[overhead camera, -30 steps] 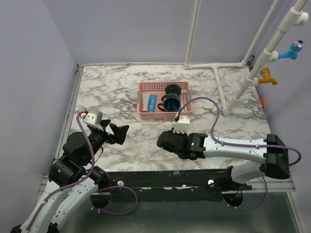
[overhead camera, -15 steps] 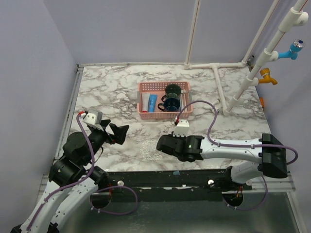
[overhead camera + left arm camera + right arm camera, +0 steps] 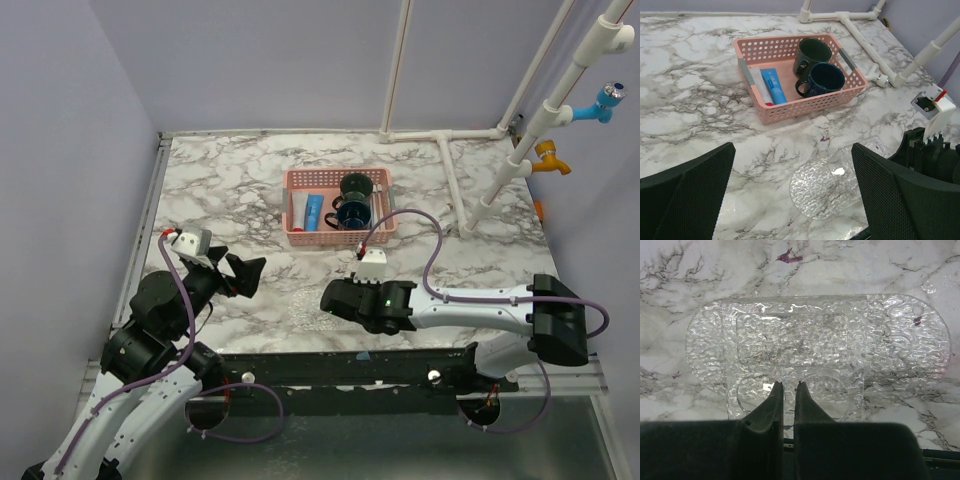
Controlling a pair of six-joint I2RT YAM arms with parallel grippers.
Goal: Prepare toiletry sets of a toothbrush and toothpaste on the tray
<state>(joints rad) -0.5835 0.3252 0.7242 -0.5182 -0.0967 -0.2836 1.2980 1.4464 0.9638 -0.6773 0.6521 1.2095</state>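
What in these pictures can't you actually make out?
- Right wrist view: the tray, near edge hidden under the shut right tool; whether it pinches the rim is unclear.
- Left wrist view: insides of the navy mug and green mug, too dark.
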